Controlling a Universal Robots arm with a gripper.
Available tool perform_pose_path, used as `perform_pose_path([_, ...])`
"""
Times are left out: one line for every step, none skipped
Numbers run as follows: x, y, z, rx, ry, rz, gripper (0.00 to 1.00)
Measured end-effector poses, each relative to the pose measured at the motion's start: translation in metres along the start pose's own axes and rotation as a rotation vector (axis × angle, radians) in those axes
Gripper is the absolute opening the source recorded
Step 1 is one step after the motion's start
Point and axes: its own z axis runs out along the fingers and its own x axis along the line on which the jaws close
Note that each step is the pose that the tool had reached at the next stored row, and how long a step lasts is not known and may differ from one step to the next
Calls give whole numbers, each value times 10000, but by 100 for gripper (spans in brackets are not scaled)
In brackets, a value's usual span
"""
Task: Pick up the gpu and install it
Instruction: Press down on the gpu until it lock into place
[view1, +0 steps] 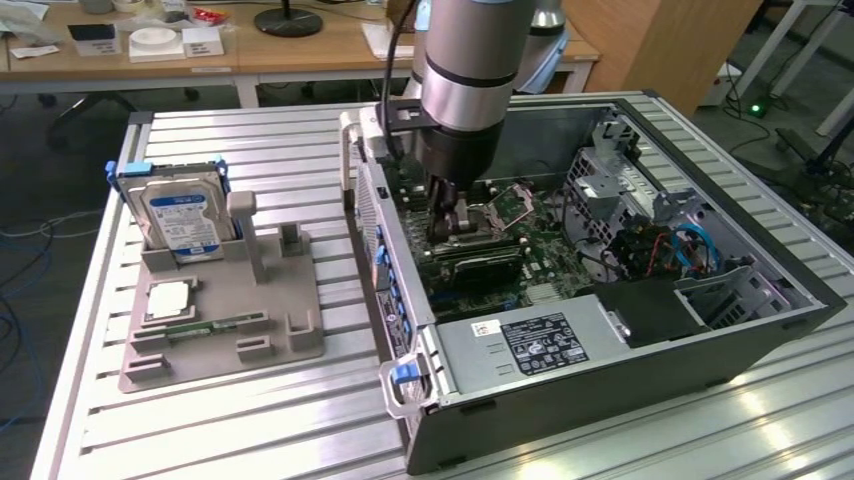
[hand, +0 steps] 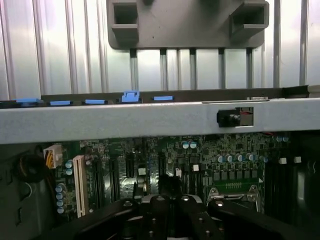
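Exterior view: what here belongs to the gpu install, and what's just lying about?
In the job: end effector, gpu (probably the dark card beneath it), motherboard, case.
Lying about: hard drive, memory stick, grey holder.

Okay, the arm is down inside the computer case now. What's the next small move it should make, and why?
Probably a slow, short lift straight up. The hand is shut and sits low over the circuit board, the graphics card appears to lie on the board right beside it, and the case wall stands close by. Whether the card is fully seated I cannot tell, so watch it during the lift.
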Motion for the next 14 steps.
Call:
perform_pose_path([0,0,-10,0,11,0,11])
perform_pose_path([-1,2,-17,3,38,-1,11])
perform_pose_path([0,8,-22,5,76,-2,11])
perform_pose_path([1,20,-25,8,116,-3,11])
perform_pose_path([1,34,-28,10,159,-4,11])
perform_pose_path([2,49,-30,12,205,-4,11])
perform_pose_path([3,63,-31,14,253,-6,11])
perform_pose_path([5,81,-32,17,309,-6,11])
perform_pose_path([6,101,-32,20,361,-7,11])
perform_pose_path([7,122,-33,23,416,-8,11])
perform_pose_path([8,141,-32,28,468,-8,11])
perform_pose_path([9,159,-33,31,521,-10,11])
perform_pose_path([10,178,-33,33,573,-11,11])
perform_pose_path([11,199,-33,36,624,-13,11])
